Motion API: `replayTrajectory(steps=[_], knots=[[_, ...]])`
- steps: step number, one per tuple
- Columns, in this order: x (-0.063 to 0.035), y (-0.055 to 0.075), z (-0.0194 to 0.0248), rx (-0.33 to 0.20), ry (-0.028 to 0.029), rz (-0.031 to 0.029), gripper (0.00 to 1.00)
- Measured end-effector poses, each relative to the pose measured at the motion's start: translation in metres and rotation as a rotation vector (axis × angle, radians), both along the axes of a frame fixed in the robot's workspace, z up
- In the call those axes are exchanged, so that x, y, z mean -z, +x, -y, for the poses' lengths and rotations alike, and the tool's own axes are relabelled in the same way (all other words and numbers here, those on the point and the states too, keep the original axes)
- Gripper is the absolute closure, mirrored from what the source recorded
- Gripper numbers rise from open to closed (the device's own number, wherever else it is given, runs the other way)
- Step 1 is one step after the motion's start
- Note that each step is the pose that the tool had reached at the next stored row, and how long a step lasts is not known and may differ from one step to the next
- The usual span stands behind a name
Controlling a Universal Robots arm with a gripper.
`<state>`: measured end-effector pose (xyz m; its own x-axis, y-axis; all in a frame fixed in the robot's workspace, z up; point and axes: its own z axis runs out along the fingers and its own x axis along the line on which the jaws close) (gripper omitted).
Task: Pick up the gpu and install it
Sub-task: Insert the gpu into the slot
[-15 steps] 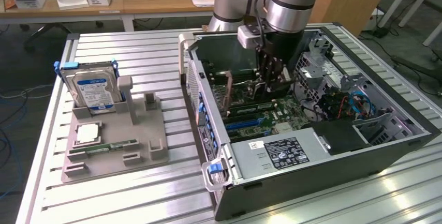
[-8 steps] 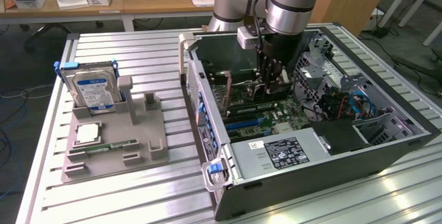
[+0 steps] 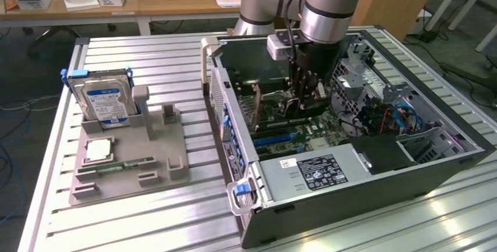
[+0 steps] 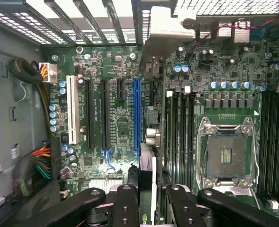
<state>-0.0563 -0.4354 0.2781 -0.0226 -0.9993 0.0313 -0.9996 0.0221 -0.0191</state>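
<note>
Jaws clench the gpu (image 4: 151, 182) edge-on. On the counter (image 3: 139, 229), inside the open computer case (image 3: 435, 170), the card hangs upright, low over the motherboard (image 4: 120, 137) and just beside the long blue slot (image 4: 137, 113). Seating it well likely means aligning its edge along that slot, then pressing down without tilt.

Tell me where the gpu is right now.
In the wrist view, the gpu stands edge-on between the fingers, inside the open computer case, over the motherboard and just beside the long blue slot.
</note>
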Motion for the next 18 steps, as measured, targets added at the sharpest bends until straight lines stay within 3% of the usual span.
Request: replayTrajectory(steps=[6, 9, 14, 18], knots=[[0.0024, -0.004, 0.0, -0.006, 0.0, 0.0038, 0.73], [0.0036, -0.004, 0.0, -0.009, -0.0001, 0.0122, 0.73], [0.0046, -0.009, 0.0013, -0.01, 0.0001, 0.0129, 0.73], [0.0049, -0.013, 0.0049, -0.01, 0.0001, 0.0138, 0.73]])
